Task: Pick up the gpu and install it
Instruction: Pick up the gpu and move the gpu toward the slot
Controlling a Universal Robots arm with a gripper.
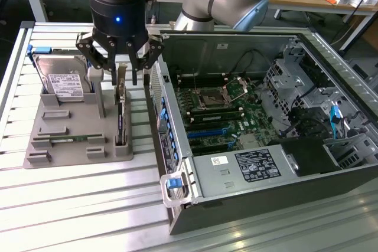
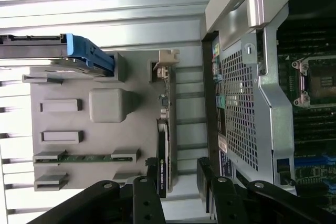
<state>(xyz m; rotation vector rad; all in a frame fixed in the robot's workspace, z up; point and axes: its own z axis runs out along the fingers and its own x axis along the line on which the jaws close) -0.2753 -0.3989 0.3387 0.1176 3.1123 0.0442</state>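
The gpu point(image 1: 120, 123) stands on its long edge in a slot at the exterior view's right side of a grey holder point(image 1: 77, 123), its silver bracket end pointing up. My gripper point(image 1: 123, 78) hangs just above it, open, with one finger on each side of the card's top and no contact showing. In the wrist view the gpu point(image 2: 164, 145) is a thin dark strip running along the grey holder point(image 2: 105, 103), and my gripper point(image 2: 178, 179) straddles its near end, the fingers point(image 2: 152, 178) standing apart from it.
A silver hard drive point(image 1: 62, 84) in a blue frame and a green memory stick point(image 1: 66, 140) also sit in the holder. The open computer case point(image 1: 177, 163) with its motherboard point(image 1: 220, 113) lies right beside the holder, its side wall point(image 2: 247, 82) close to my fingers.
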